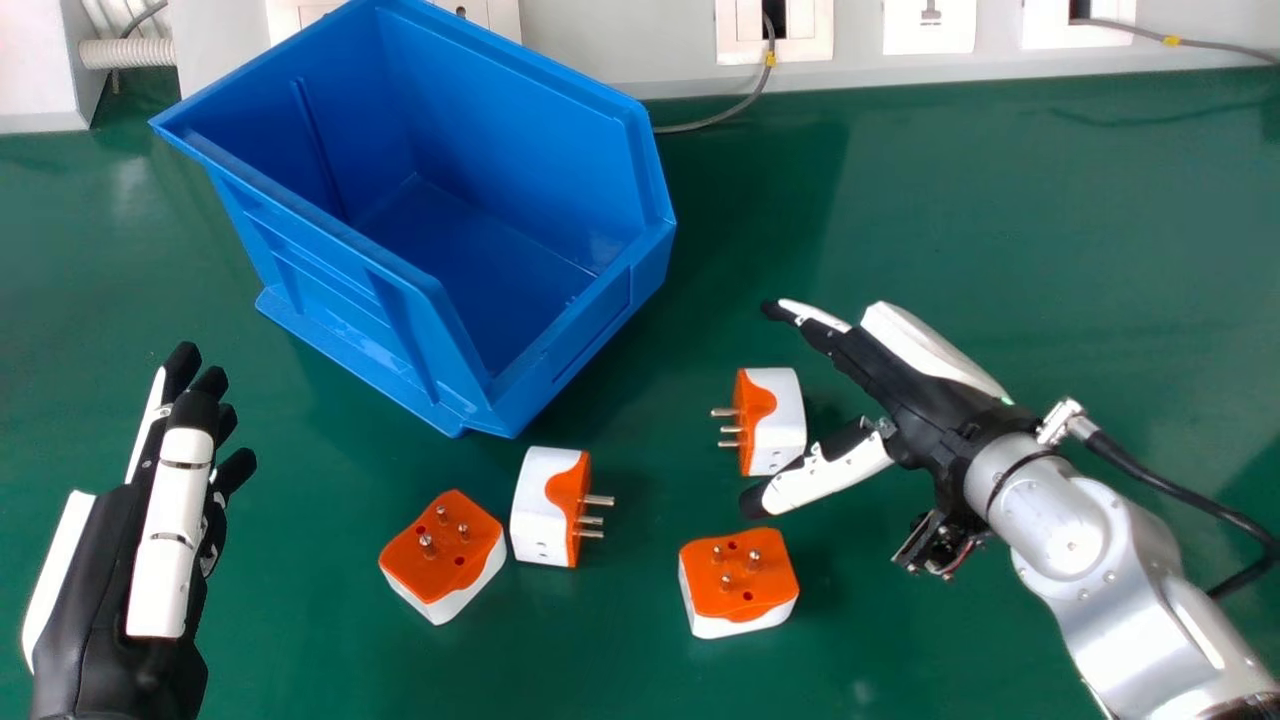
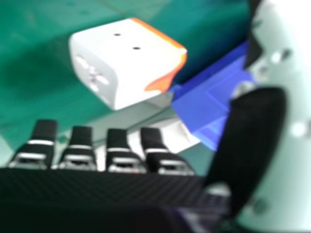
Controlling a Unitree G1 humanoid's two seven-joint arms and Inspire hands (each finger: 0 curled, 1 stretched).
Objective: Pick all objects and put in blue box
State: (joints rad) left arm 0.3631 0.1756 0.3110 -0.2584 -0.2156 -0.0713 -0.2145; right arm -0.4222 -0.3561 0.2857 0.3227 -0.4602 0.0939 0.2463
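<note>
On the head view's clock face, the blue box (image 1: 345, 270) is sitting at 10 o'clock on the green table (image 1: 960, 200). The first plug adapter (image 1: 782, 410) is standing at 4 o'clock, the second plug adapter (image 1: 735, 590) is lying pins-up at 5, the third plug adapter (image 1: 540, 505) is standing at 7, and the fourth plug adapter (image 1: 445, 555) is lying pins-up between 7 and 8. At 3 o'clock, the right hand (image 1: 905, 385) is extending released fingers, its thumb overlapping the 4 o'clock adapter's edge. At 8, the left hand (image 1: 115, 560) is staying relaxed.On the head view's clock face, the blue box (image 1: 345, 270) is sitting at 10 o'clock on the green table (image 1: 960, 200). The 1st adapter (image 1: 782, 410) is standing at 4 o'clock, the 2nd adapter (image 1: 735, 590) is lying pins-up at 5, the 3rd adapter (image 1: 540, 505) is standing at 7, and the 4th adapter (image 1: 445, 555) is lying pins-up between 7 and 8. At 3 o'clock, the right hand (image 1: 905, 385) is extending released fingers, its thumb overlapping the 1st adapter's edge. At 8, the left hand (image 1: 115, 560) is resting relaxed, grasping nothing.
</note>
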